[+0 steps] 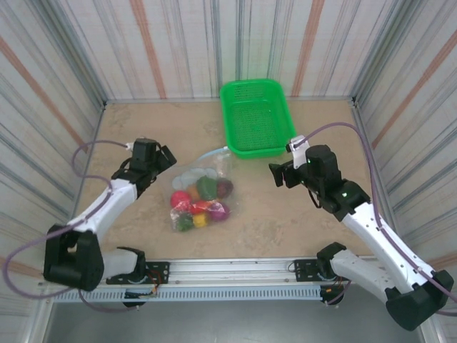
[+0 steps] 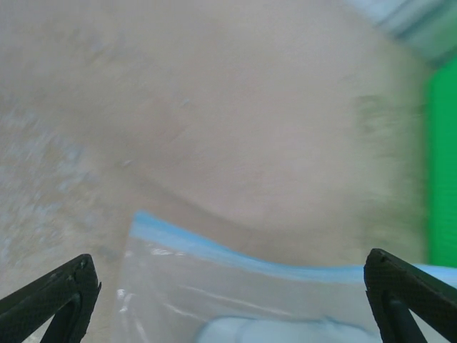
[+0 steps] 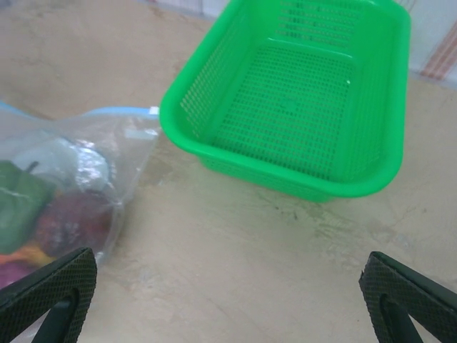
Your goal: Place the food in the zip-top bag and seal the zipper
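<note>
The zip-top bag (image 1: 202, 187) lies flat in the middle of the table with the food (image 1: 200, 206) inside it: red, green, maroon, magenta and yellow pieces. Its pale blue zipper (image 1: 211, 151) runs along the far edge. My left gripper (image 1: 166, 156) stands open just left of the bag's mouth. In the left wrist view the zipper (image 2: 235, 254) and clear bag (image 2: 214, 307) lie ahead, between the spread fingers (image 2: 57, 300). My right gripper (image 1: 278, 175) is open to the right of the bag. The right wrist view shows the bag (image 3: 86, 171), its green piece (image 3: 18, 204) and bare table between the fingers (image 3: 410, 293).
A green mesh basket (image 1: 257, 118) stands empty at the back of the table, just behind the bag's right corner, and its near wall (image 3: 285, 171) is close ahead of the right gripper. Striped walls enclose the table on three sides.
</note>
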### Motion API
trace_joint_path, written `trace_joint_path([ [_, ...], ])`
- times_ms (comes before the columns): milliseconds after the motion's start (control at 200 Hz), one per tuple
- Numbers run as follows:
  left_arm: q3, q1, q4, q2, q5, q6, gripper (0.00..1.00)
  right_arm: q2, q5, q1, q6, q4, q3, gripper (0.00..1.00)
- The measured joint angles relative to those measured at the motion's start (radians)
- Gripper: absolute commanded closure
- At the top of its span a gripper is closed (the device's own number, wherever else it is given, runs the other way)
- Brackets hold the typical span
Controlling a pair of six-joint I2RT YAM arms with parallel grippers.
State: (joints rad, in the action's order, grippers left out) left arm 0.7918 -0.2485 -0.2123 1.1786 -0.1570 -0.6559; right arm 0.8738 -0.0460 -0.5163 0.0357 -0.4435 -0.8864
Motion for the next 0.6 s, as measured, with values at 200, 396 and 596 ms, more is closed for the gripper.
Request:
trace_joint_path([
  [200,0.037,-0.050,0.008,-0.264,0.093,0.203,0.01,-0.112,0.067,0.000,0.003,-0.043,-0.026,0.01],
  [396,-0.006,-0.091,0.028,-0.370,0.169,0.423,0.01,-0.184,0.211,0.034,0.064,0.006,0.095,0.01],
  [596,-0.174,-0.091,0.159,-0.372,0.121,0.609,0.01,-0.113,0.164,0.058,0.069,0.070,0.174,0.01],
])
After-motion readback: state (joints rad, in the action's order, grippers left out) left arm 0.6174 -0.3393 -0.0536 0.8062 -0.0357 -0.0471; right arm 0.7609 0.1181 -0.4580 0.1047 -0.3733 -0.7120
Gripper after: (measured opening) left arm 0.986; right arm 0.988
